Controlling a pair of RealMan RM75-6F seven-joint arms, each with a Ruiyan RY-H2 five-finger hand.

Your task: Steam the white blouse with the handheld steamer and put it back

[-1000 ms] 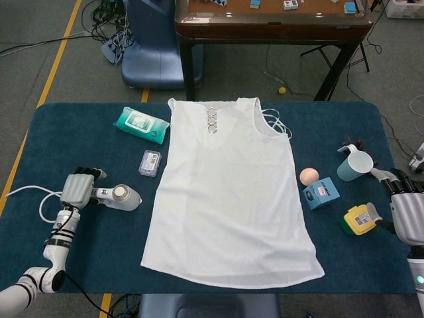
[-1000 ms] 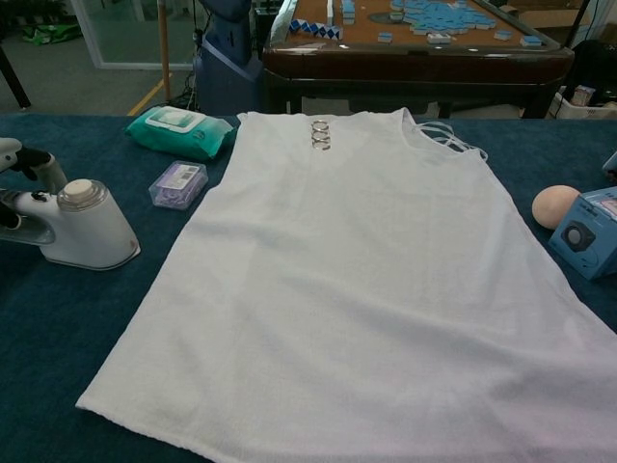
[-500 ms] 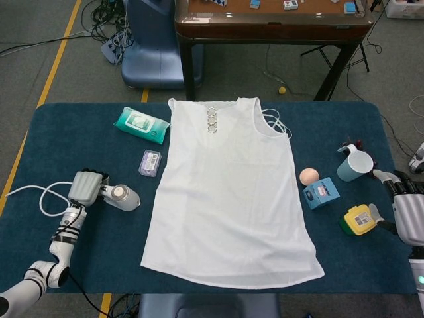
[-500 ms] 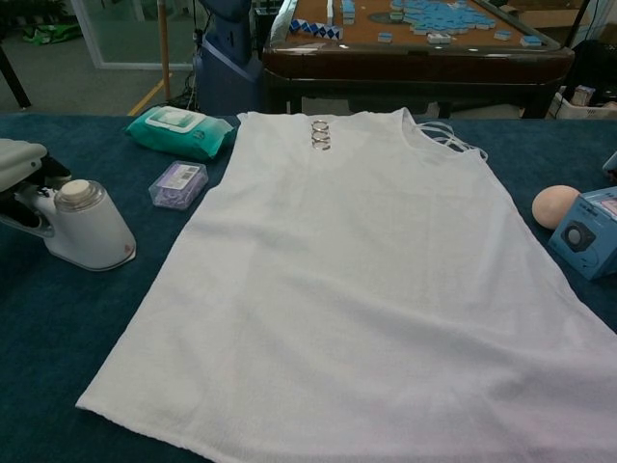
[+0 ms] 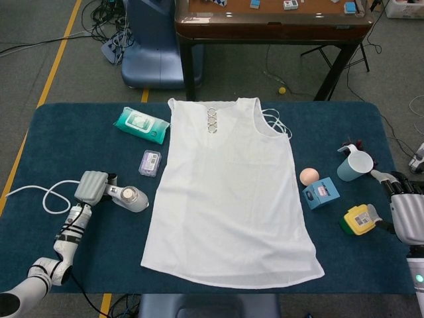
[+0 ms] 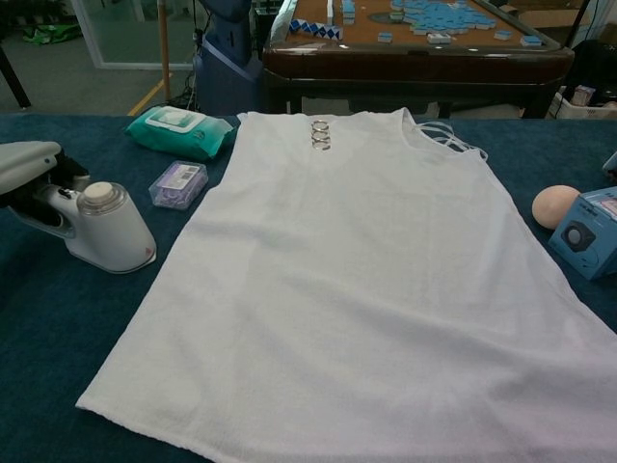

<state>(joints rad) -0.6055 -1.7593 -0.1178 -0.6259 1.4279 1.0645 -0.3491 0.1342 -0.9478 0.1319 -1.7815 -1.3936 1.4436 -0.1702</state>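
Steaming not yet begun: left hand [image 5: 93, 186] grips the handheld steamer [image 5: 130, 198] at nine o'clock, just beside the flat white blouse [image 5: 228, 192]. Right hand [image 5: 405, 213] at three o'clock looks empty, fingers unclear.

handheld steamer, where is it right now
The white handheld steamer sits on the table's left side, gripped by the left hand, just left of the white blouse, below the small purple packet.

White blouse [image 6: 357, 280] flat on blue table [image 6: 58, 328], steamer [image 6: 106, 230] in left hand [image 6: 29, 166] just beside its edge.
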